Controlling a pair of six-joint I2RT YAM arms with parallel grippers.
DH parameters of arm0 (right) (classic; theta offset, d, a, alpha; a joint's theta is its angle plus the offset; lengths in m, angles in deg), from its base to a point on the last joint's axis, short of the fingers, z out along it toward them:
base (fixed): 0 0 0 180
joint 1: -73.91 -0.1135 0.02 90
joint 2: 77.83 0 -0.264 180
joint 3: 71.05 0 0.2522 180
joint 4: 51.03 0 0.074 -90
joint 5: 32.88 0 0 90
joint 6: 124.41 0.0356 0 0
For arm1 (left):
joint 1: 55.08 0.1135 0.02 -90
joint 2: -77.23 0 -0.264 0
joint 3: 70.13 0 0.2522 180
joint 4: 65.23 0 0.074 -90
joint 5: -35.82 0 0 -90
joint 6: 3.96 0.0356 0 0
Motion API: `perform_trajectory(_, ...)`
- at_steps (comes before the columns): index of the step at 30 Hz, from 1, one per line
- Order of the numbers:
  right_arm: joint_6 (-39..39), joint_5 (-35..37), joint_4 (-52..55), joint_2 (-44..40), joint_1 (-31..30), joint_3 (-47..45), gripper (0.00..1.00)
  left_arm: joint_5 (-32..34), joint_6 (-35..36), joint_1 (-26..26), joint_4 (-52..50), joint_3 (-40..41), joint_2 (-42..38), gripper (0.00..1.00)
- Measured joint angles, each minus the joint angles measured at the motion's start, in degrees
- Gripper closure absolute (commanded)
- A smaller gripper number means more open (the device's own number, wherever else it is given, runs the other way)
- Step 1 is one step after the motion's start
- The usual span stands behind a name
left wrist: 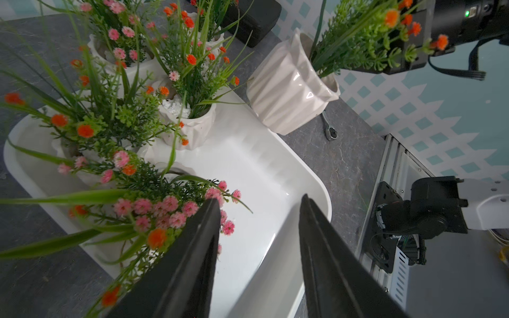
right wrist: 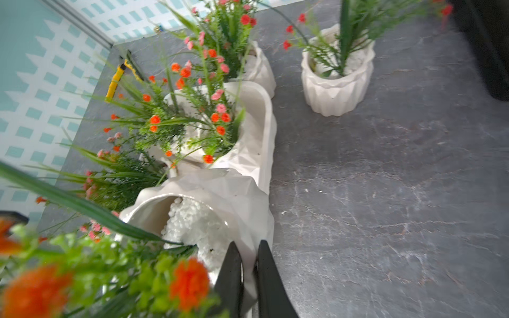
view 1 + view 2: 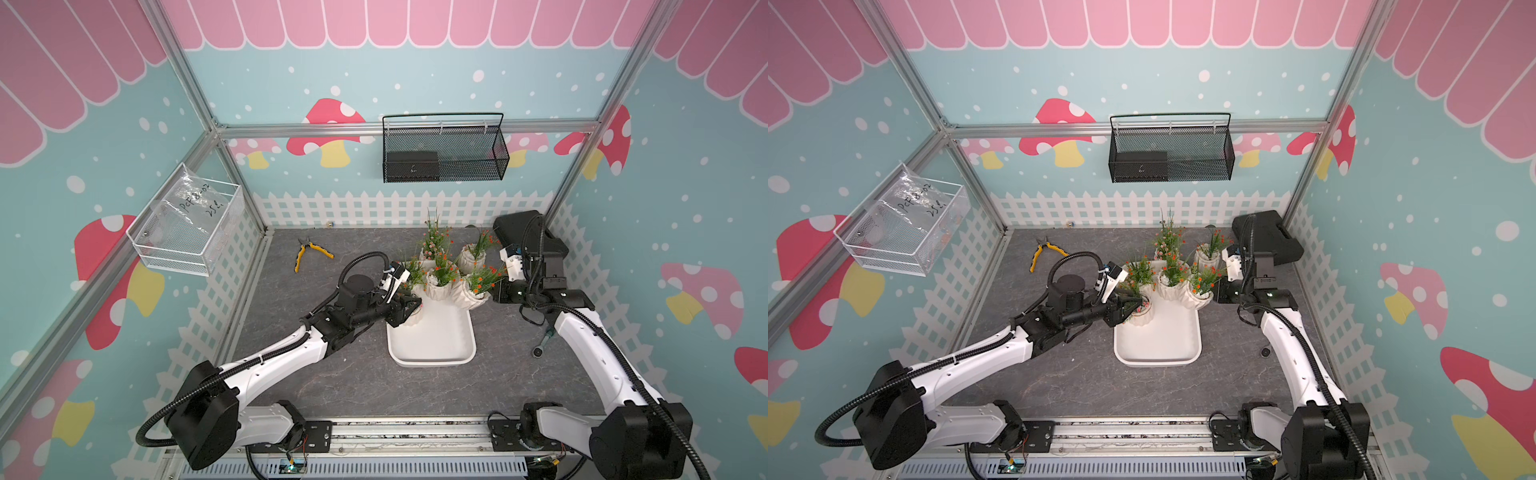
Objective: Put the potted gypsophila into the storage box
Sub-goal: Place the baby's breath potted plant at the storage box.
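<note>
The storage box [image 3: 432, 345] [image 3: 1158, 345] is a shallow white tray mid-table. Several potted gypsophila cluster at its far end. Three stand inside it, among them one [image 3: 440, 286] [image 1: 192, 126] at the middle and one with pink flowers [image 3: 415, 320] [image 3: 1144, 318] at the left wall. My left gripper [image 3: 409, 309] [image 1: 259, 198] hangs open beside that pot, with only tray floor between its fingers. My right gripper [image 3: 492, 293] [image 2: 249, 243] is shut on the rim of a tilted pot [image 3: 469, 295] [image 1: 289, 85] [image 2: 220, 198], held at the tray's right edge. Two more pots [image 3: 473, 259] [image 3: 428, 253] stand on the table behind.
A black hard case [image 3: 523, 232] sits at the back right, close behind the right arm. Yellow pliers [image 3: 309, 251] lie back left and a ratchet wrench [image 3: 542, 343] lies right of the tray. A black wire basket [image 3: 444, 149] hangs on the back wall, a white one [image 3: 187, 224] on the left.
</note>
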Motion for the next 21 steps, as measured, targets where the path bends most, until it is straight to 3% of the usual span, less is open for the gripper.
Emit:
perform_trajectory(14, -0.1, -0.8, -0.1, 0.5, -5.4, 0.2, 0.97, 3.1, -1.5, 0.0, -1.7, 5.6, -5.1, 0.52)
perform_trajectory(21, -0.2, -0.6, -1.7, 4.9, -8.3, 0.3, 0.97, 2.4, -1.5, 0.4, -1.1, 8.4, -6.7, 0.52)
